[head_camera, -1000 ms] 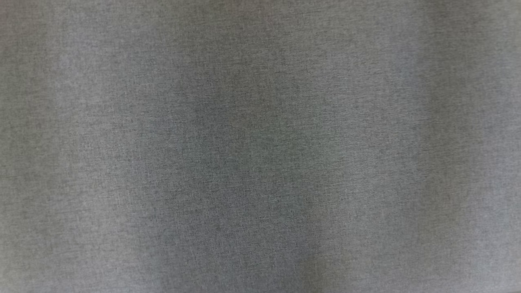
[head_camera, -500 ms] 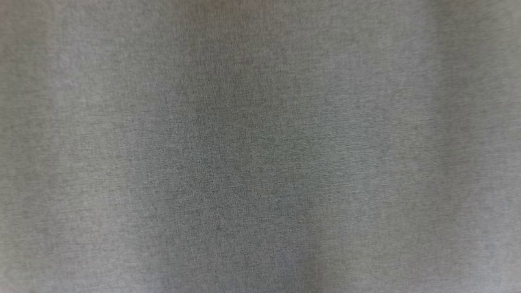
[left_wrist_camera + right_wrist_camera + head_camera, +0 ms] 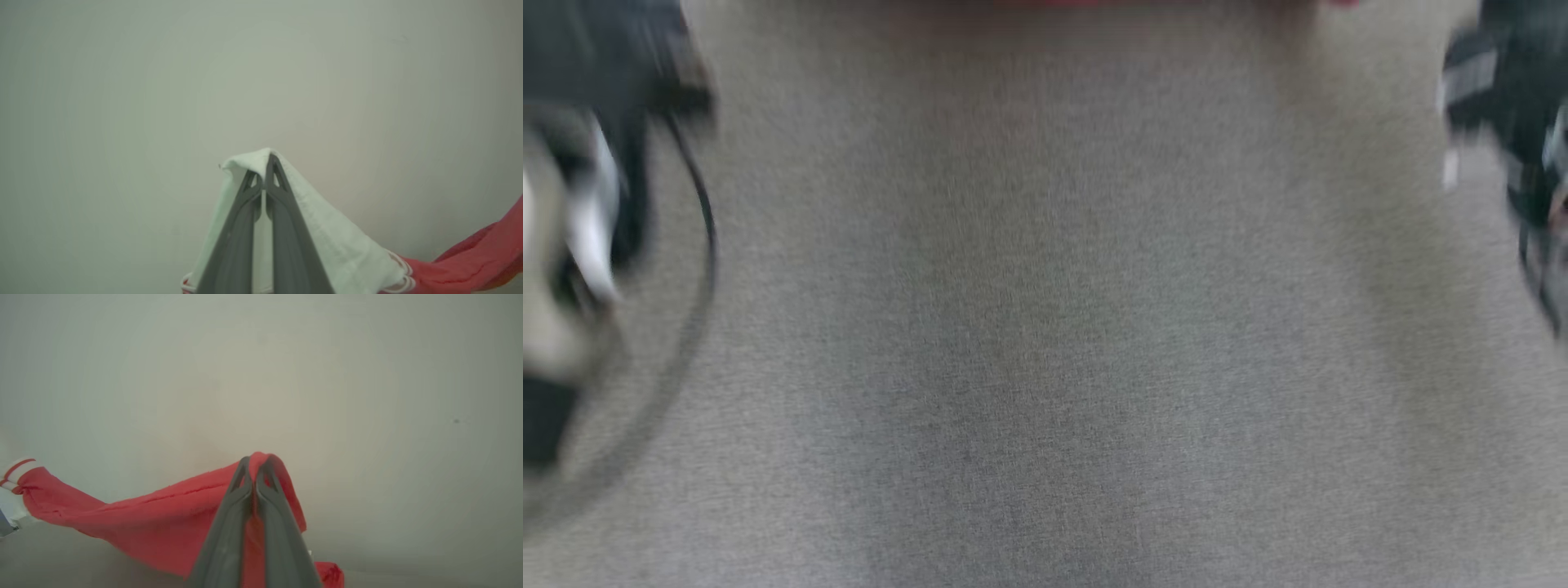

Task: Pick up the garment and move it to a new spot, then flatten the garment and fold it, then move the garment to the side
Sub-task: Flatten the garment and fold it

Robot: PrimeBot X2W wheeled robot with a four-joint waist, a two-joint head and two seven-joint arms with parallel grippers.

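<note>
My left hand (image 3: pixel 263 171) is pressed together, pinching the white end of the soft red-and-white cloth garment (image 3: pixel 327 232). My right hand (image 3: pixel 256 465) is pinched shut on its red end. From the left hand the cloth runs to the lower right of that wrist frame, and from the right hand to the lower left. Its long axis therefore lies hand to hand, sagging slightly, with neither arm nearer. It looks limp, with a red-striped white cuff. I judge it hangs clear of the blurred grey woven bench (image 3: pixel 1045 343).
</note>
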